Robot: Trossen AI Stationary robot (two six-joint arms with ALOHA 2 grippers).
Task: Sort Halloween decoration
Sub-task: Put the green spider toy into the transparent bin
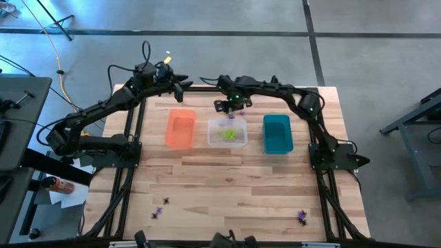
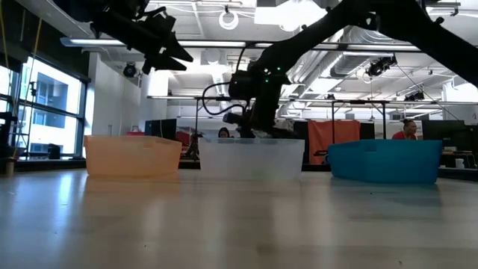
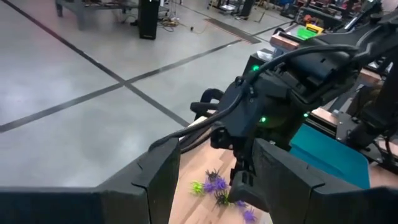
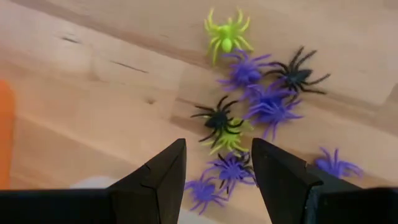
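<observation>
Several tiny plastic spiders, lime green, purple and black, lie clustered on the wooden table behind the clear rectangular bin. Right gripper hangs over them, fingers parted, empty. Left gripper, raised behind the bin's left, likewise released.

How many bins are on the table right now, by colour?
Orange bin: 1
Clear bin: 1
Teal bin: 1
Total: 3
</observation>
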